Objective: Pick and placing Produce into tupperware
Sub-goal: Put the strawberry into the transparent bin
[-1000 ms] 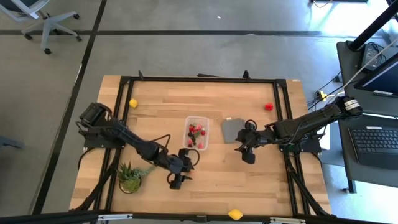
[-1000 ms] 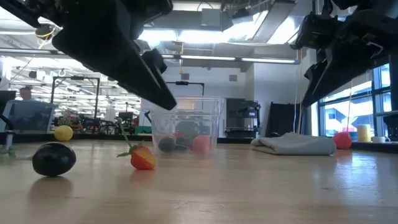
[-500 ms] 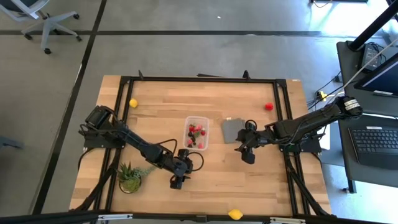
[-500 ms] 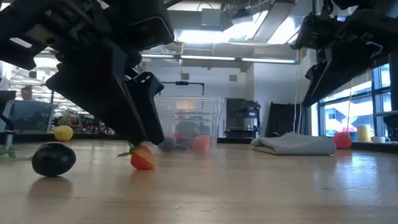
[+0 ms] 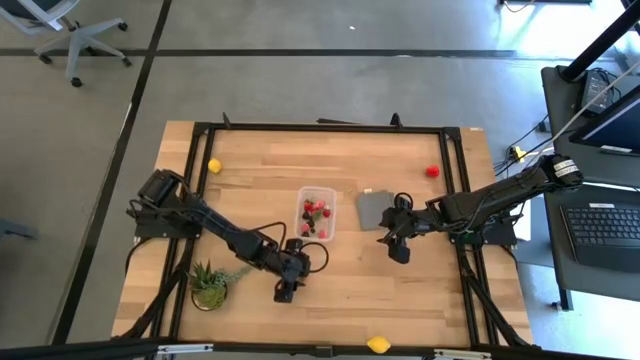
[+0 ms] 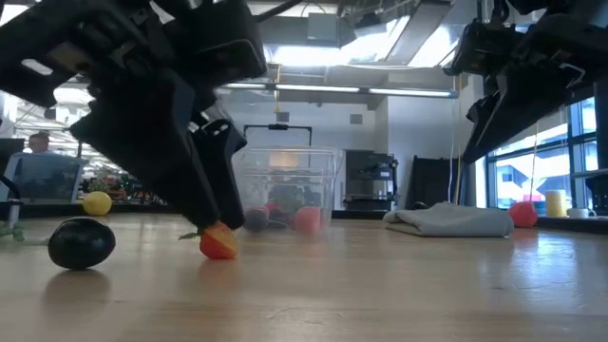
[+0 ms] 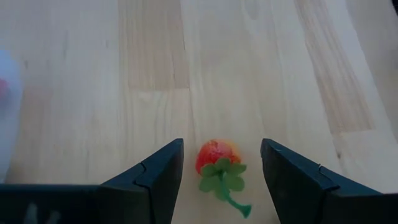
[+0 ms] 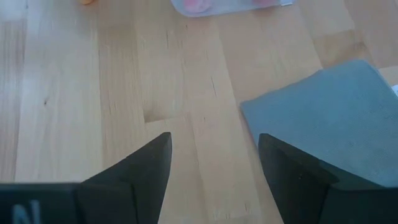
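A small red strawberry [image 7: 216, 155] with a green leafy stem [image 7: 224, 182] lies on the wooden table. My left gripper [image 7: 222, 147] is open, low over the table, with one finger on each side of the strawberry [image 6: 218, 241] and not touching it. In the high view that gripper [image 5: 284, 292] is near-left of the clear tupperware [image 5: 316, 215], which holds several red and dark pieces. A dark berry [image 6: 82, 242] rests on the table nearby. My right gripper [image 5: 398, 250] hangs open near the grey square piece [image 5: 372, 208].
A green spiky potted plant [image 5: 208, 286] stands left of my left gripper. A yellow lemon [image 5: 214, 166] lies far left, a red fruit [image 5: 432, 171] far right, and a yellow piece [image 5: 378, 344] at the near edge. Bare wood lies between the two grippers.
My left gripper has come down toward the table and the strawberry, staying open, so its fingers now stand on either side of the fruit. The strawberry has not moved. My right arm has kept still.
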Tool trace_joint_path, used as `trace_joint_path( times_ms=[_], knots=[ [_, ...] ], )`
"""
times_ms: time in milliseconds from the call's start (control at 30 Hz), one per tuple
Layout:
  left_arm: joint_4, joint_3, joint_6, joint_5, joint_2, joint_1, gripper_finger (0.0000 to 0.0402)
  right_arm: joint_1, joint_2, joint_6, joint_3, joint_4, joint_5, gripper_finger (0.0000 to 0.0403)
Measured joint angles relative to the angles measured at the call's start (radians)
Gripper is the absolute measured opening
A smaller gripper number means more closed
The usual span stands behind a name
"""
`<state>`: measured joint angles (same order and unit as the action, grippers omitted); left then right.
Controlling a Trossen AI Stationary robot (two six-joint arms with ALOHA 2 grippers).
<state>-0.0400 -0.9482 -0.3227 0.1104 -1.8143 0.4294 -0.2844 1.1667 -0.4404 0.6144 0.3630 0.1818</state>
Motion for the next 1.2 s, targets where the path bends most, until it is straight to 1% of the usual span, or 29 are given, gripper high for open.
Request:
trace_joint_path(
  times_ms=[167,433,800,1033,1200],
  knots=[
    [0.004,0.0,-0.016,-0.001,-0.025,0.0,0.0206,0.0,0.0,0.002,0.0,0.0,0.0,0.0242],
    [0.004,0.0,-0.016,0.004,-0.032,-0.004,0.0206,0.0,0.0,0.002,0.0,0.0,0.001,0.0242],
    [0.003,0.0,-0.039,-0.001,-0.032,-0.004,0.0181,0.0,0.0,0.001,0.0,0.0,0.002,0.0242],
    [0.003,0.0,-0.034,0.004,-0.032,-0.003,0.0179,0.0,0.0,0.002,0.0,0.0,0.002,0.0242],
    [0.029,-0.001,-0.037,0.006,-0.059,-0.002,0.0179,0.0,0.0,0.002,0.001,0.001,0.003,0.0242]
  ],
)
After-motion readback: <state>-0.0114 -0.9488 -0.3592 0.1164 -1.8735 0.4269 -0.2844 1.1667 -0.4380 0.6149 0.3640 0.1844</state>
